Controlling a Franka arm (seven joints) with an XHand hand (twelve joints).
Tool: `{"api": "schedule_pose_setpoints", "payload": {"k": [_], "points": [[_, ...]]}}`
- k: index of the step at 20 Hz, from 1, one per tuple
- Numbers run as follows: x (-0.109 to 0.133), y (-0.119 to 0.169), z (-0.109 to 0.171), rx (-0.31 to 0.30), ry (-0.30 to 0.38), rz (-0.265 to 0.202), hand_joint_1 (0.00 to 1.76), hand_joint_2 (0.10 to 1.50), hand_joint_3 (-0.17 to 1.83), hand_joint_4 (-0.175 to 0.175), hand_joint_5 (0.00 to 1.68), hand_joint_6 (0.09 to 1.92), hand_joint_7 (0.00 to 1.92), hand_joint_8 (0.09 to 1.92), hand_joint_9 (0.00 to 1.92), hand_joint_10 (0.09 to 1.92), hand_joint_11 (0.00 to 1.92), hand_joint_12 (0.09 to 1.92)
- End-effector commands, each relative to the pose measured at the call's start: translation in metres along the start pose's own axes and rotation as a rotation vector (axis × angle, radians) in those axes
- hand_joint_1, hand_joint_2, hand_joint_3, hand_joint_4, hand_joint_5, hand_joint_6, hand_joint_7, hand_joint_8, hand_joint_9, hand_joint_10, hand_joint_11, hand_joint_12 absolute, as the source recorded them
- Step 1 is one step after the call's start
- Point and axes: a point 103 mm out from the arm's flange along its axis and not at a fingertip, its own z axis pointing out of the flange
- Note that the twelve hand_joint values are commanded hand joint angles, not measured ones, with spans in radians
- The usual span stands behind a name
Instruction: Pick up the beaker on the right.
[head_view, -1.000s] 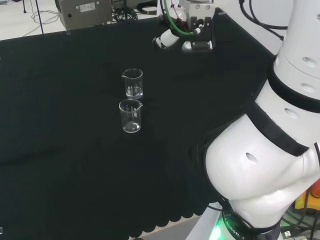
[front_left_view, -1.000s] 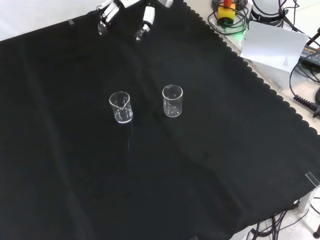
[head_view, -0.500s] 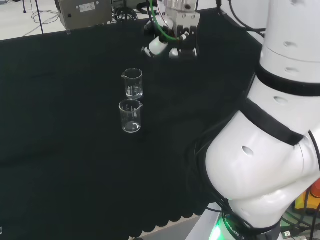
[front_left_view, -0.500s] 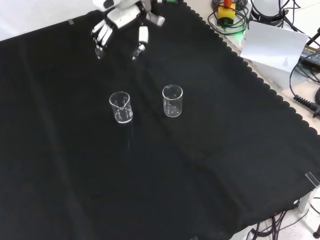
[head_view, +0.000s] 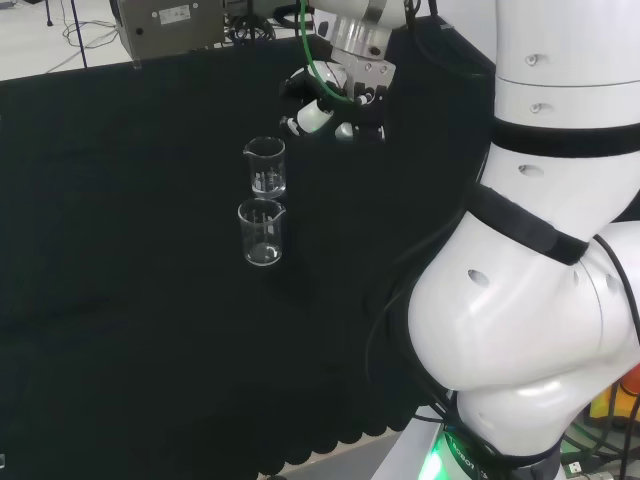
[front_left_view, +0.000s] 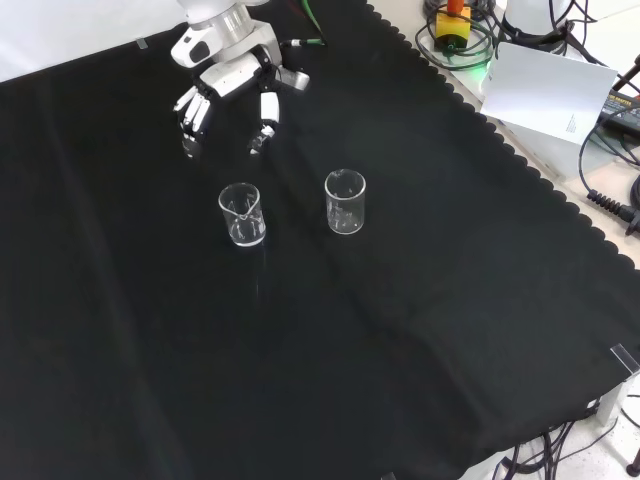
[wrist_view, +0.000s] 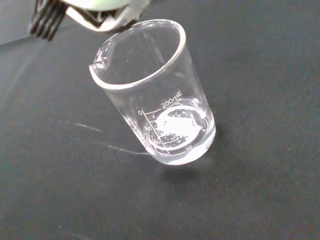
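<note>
Two clear glass beakers, one with a little clear liquid in it, stand upright on the black cloth. In the front view one beaker is on the left and the other beaker on the right. In the head view they line up, the farther beaker behind the nearer beaker. My hand hangs open above the cloth, fingers spread and pointing down, just beyond the front view's left beaker and touching nothing. In the head view the hand is to the right of the farther beaker. The wrist view has one beaker close up, with a blurred part of the hand over it.
The arm's white links fill the head view's right. A grey box stands beyond the cloth's far edge. In the front view a white board, cables and a yellow and red button lie past the cloth's scalloped right edge.
The hand has come down from the cloth's far edge towards the beakers: lower in the front view, leftwards and nearer in the head view. The beakers have not moved.
</note>
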Motion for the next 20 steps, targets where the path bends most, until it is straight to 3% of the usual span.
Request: {"api": "schedule_pose_setpoints", "payload": {"k": [1, 9, 15, 20], "points": [[-0.019, 0.007, 0.015, 0.004, 0.097, -0.042, 0.89, 0.59, 0.72, -0.074, 0.57, 0.10, 0.36, 0.74, 0.50, 0.66, 0.14, 1.40], [-0.036, 0.009, 0.036, 0.044, 0.164, -0.102, 0.78, 0.53, 0.66, -0.061, 0.42, 0.09, 0.22, 0.73, 0.40, 0.67, 0.10, 1.45], [-0.041, 0.014, 0.055, 0.015, 0.267, -0.110, 0.72, 0.52, 0.58, -0.064, 0.43, 0.09, 0.24, 0.74, 0.40, 0.69, 0.09, 1.46], [-0.037, 0.021, 0.069, 0.006, 0.306, -0.132, 0.84, 0.54, 0.58, -0.065, 0.52, 0.09, 0.33, 0.74, 0.46, 0.68, 0.11, 1.45]]}}
